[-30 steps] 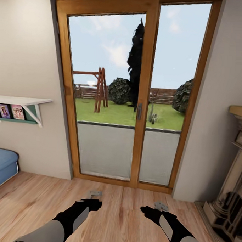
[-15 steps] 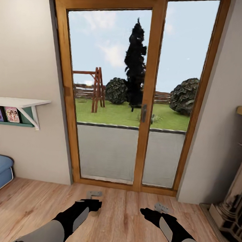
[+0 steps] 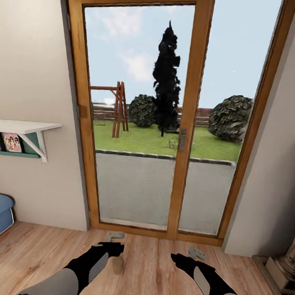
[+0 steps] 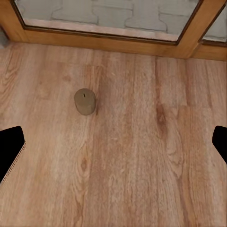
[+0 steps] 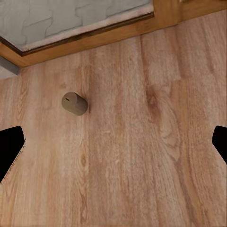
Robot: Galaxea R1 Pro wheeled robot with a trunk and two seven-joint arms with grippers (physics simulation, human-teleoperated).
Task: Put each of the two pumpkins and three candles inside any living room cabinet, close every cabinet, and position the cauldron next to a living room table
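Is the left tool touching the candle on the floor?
Apart. In the left wrist view, bare wooden floor separates the candle from both fingers of the open left tool.

One candle (image 3: pixel 117 264), a short stubby beige-grey cylinder with a small dark wick mark on its flat top, standing upright and alone on the wooden floor (image 3: pixel 149 273), a little way in front of the glass door's wooden threshold (image 4: pixel 109 45).

No lettering, number or brand can be read anywhere. The covers (image 3: pixel 7 142) standing under the wall shelf (image 3: pixel 23 126) carry pictures of figures, but any print on them is too small to make out.
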